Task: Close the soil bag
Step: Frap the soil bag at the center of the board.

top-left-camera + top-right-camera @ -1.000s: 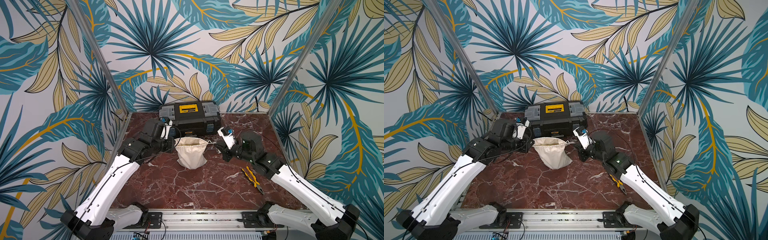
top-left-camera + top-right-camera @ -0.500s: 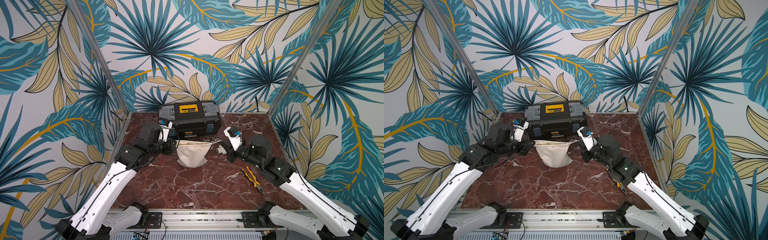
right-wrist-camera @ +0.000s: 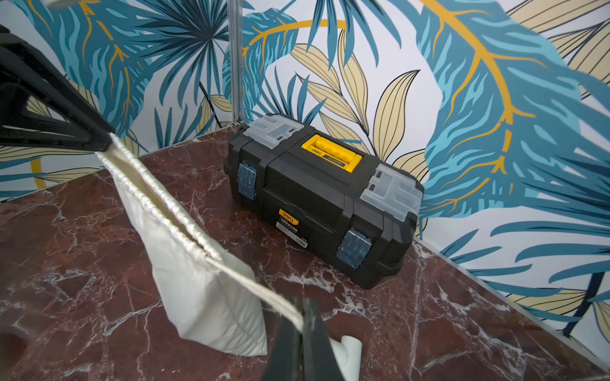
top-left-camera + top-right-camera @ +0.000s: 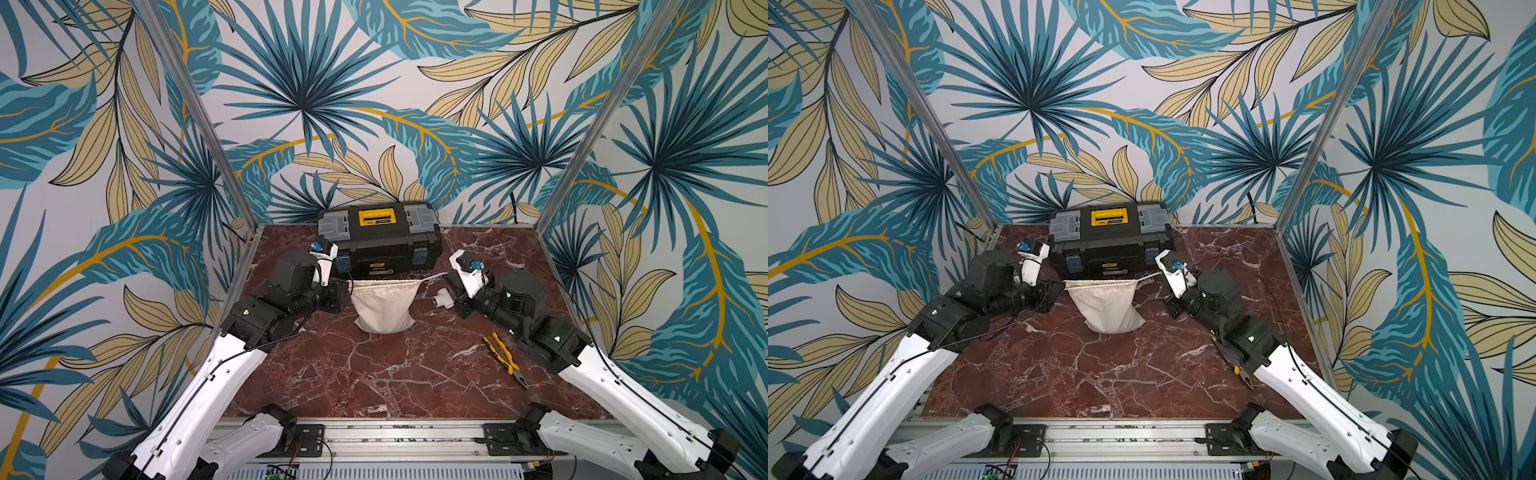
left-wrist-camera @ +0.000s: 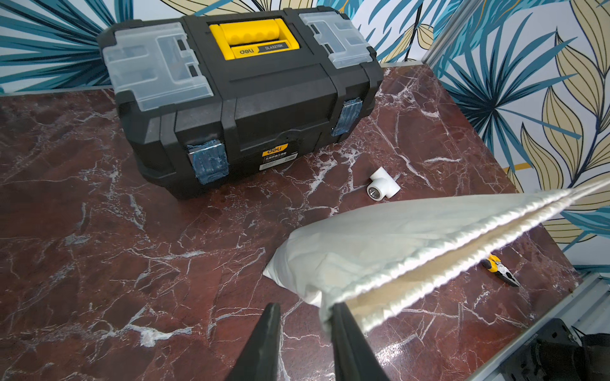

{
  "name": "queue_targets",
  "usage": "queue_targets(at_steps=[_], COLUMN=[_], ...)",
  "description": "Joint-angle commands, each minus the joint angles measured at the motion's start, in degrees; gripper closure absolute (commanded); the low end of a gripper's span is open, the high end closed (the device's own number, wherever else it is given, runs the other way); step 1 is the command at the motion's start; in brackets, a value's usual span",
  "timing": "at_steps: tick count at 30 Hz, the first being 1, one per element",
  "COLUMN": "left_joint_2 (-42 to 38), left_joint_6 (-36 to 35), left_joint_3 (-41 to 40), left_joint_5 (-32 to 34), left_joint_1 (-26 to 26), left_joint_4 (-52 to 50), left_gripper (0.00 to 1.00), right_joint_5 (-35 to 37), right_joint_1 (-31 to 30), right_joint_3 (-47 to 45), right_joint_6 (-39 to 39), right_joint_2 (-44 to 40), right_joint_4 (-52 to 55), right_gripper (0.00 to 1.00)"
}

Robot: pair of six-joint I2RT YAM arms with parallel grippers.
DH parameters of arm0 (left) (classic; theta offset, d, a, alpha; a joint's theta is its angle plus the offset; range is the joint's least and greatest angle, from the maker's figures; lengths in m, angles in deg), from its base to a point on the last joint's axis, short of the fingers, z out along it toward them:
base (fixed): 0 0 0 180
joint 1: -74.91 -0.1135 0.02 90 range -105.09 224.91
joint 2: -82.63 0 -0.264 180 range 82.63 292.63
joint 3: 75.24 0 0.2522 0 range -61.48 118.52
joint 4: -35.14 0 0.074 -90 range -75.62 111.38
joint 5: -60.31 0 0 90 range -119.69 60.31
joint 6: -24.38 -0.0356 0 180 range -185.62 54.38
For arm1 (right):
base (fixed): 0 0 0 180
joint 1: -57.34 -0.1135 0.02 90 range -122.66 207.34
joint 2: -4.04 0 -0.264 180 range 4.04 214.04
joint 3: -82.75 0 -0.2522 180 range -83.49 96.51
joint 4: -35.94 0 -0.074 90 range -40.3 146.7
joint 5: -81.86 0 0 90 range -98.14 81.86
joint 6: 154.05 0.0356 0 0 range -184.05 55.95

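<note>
Table (image 4: 374,374): red-brown marble top with white veins, walled left, right and far by leaf-pattern panels.
Toolbox (image 4: 378,241): black, with a yellow handle and clear lid trays; it sits shut at the far middle, against the back wall.
Bag (image 4: 384,305): cream cloth, standing on its base mid-table just near of the toolbox and between the two grippers. Its mouth is pulled out left to right into a flat line. The left wrist view shows a narrow slit between the two gathered hems.
Left gripper (image 5: 305,310): at the bag's left corner. Its fingers (image 5: 267,339) stand apart, with bare marble showing between them. The hem corner lies against one finger; whether it is hooked there I cannot tell.
Right gripper (image 3: 302,316): right of the bag, fingers together and pinched on the cord.
Pliers (image 4: 505,359): yellow and black, lying flat near right, beside the right arm.
Fitting (image 4: 441,298): white T-piece on the marble, just right of the bag, under the right gripper.
Cord (image 3: 260,290): white, running taut from the bag's right corner to the right gripper.
</note>
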Motion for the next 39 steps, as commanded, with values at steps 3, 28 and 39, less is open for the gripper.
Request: queue_targets(at_steps=[3, 28, 39], left_joint_2=[-0.36, 1.95, 13.55], left_joint_6=[0.31, -17.94, -27.59], left_joint_3=[2.17, -6.55, -1.98], left_joint_5=[3.98, -17.81, -27.11], left_joint_1=[-0.86, 11.66, 12.95], left_joint_4=[-0.93, 37.13, 49.42], left_gripper=[0.68, 0.49, 0.49], right_joint_5=[8.61, -2.65, -5.36], right_joint_1=[0.27, 0.35, 0.74], right_joint_3=[2.58, 9.55, 10.09], right_joint_6=[-4.81, -9.23, -10.23], right_joint_2=[1.00, 7.63, 8.64], right_joint_4=[-9.84, -7.19, -7.40], right_gripper=[1.00, 1.00, 1.00])
